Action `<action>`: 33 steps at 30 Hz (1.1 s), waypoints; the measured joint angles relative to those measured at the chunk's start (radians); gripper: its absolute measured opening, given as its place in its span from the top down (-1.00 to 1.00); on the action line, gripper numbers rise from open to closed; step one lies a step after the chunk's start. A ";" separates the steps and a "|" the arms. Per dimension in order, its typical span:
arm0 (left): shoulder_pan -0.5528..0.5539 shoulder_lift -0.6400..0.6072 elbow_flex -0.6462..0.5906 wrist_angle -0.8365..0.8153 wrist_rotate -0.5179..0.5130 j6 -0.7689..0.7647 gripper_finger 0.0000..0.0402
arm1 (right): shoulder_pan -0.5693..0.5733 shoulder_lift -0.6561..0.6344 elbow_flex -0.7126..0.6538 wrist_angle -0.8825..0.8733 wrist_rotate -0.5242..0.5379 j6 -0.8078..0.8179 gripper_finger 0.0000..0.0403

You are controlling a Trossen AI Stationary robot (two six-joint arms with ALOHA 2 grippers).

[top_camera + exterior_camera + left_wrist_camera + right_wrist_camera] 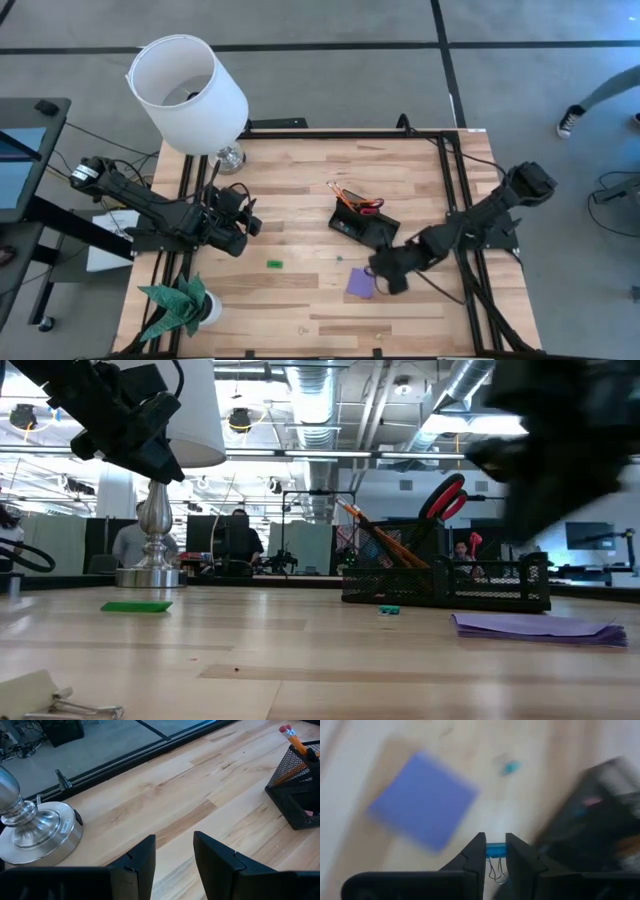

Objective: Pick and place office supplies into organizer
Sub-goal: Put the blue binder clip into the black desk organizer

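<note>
The black mesh organizer stands mid-table with red-handled scissors and orange pencils upright in its back section. A purple note pad lies flat just in front of it, and shows blurred in the right wrist view. A green piece and a tiny teal piece lie on the wood. My right gripper is above the table between pad and organizer, shut on a small blue binder clip. My left gripper is open and empty near the lamp base. My right gripper pinches the blue binder clip's body between its two fingertips. The clip's wire handles lie back between the fingers. The fingers slant down toward the table, and the clip is lifted clear of it.
A lamp with a white shade and silver base stands at the far left. A green paper plant sits at the near left. Another binder clip lies by the near edge. People show in the room behind.
</note>
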 joint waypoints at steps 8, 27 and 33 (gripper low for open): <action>0.000 0.000 0.000 0.000 0.000 0.000 0.36 | -0.214 0.000 0.000 0.216 0.149 0.003 0.72; 0.000 0.000 0.000 -0.002 0.057 0.034 0.36 | -0.317 0.182 0.011 0.449 0.317 -0.068 0.72; 0.000 0.000 0.000 -0.003 0.058 0.037 0.36 | -0.312 0.252 0.068 0.442 0.436 -0.129 0.72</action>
